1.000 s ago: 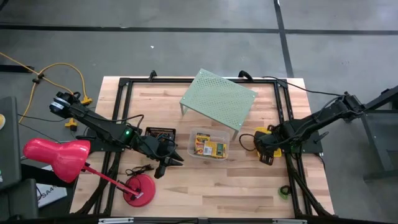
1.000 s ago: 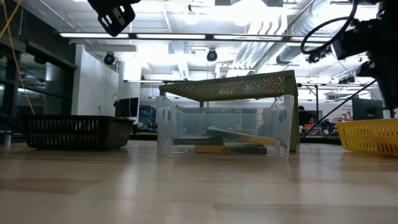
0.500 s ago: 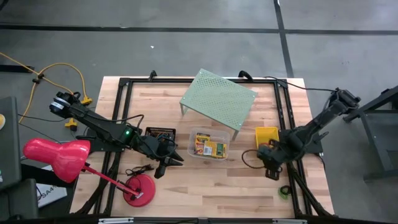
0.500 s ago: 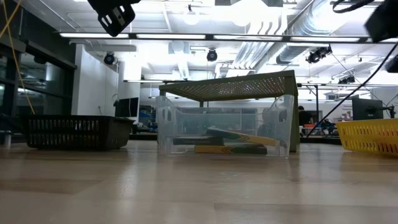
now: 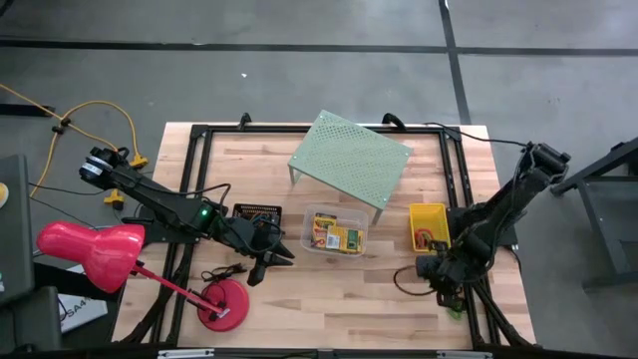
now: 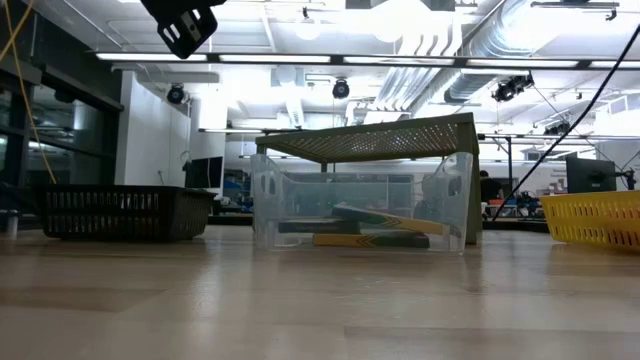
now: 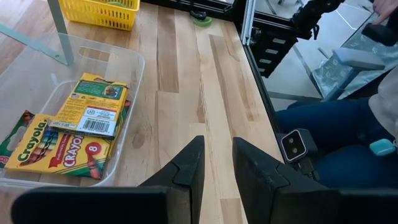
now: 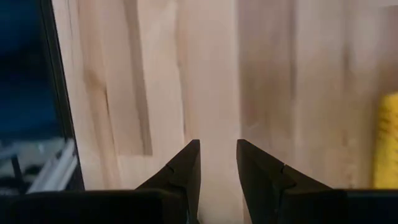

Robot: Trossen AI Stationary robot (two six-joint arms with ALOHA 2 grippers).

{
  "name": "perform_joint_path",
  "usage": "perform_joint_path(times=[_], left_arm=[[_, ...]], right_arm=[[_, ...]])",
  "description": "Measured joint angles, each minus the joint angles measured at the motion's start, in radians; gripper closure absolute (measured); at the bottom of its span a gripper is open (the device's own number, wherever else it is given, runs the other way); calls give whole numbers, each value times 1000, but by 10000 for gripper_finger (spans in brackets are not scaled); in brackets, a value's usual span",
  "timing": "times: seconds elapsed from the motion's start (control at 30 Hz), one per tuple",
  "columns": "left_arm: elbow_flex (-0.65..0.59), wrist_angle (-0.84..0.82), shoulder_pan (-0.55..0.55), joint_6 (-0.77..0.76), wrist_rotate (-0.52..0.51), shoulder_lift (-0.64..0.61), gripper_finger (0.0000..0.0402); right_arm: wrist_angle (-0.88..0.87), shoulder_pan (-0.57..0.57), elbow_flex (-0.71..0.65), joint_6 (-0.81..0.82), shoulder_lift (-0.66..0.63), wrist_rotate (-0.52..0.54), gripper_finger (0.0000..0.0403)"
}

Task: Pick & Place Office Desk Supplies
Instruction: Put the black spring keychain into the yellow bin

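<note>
A clear tub (image 5: 336, 231) mid-table holds green-and-yellow crayon boxes (image 7: 74, 124). Left of it stands the small black mesh tray (image 5: 257, 213), and right of it the yellow basket (image 5: 429, 225). A green ring (image 5: 456, 307) lies near the table's front right corner. My left gripper (image 5: 279, 255) hangs above the table just left of the tub; its fingers (image 7: 217, 152) are open with nothing between them. My right gripper (image 5: 431, 271) points down over bare wood in front of the basket, also open (image 8: 217, 155) with nothing between its fingers.
A pale green perforated shelf (image 5: 349, 160) stands behind the tub. A pink-red desk lamp (image 5: 100, 254) with its round base (image 5: 221, 302) occupies the front left. Small dark items (image 5: 224, 270) lie by the lamp base. A person's legs (image 7: 336, 143) show beyond the table's front edge.
My right gripper has swung from above the yellow basket toward the table's near edge and turned as it went, tipping further downward. The basket now shows uncovered. Its fingers kept the same gap.
</note>
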Motion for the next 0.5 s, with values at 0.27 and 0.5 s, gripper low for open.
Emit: perform_joint_path(times=[0.27,0.5], left_arm=[[0,0,0,0,0,0,324],[0,0,0,0,0,0,324]], right_arm=[[18,77,0,-103,141,-155,312],[30,172,0,-104,170,-163,312]])
